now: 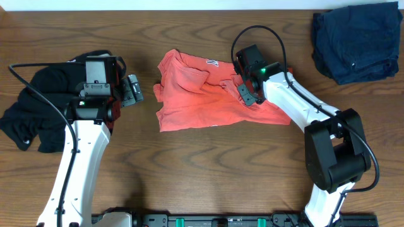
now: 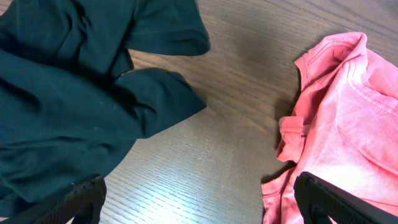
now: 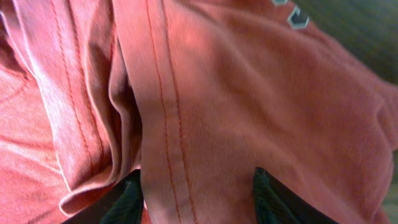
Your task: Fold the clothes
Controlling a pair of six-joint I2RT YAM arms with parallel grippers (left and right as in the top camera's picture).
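straddling a hemmed fold of coral t-shirt (image 3: 249, 93): right gripper (image 3: 196, 194)

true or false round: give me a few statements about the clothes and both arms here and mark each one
1. The coral-red T-shirt lies flat and neatly folded. False: it is bunched and wrinkled.
2. The left jaws stand open over bare table, between the black garment and the shirt. True.
3. A dark blue garment lies in the top right corner of the overhead view. True.
4. The right jaws hang over bare wood, clear of all cloth. False: they straddle a fold of the coral-red T-shirt.
5. The black garment overlaps the T-shirt. False: bare wood separates them.
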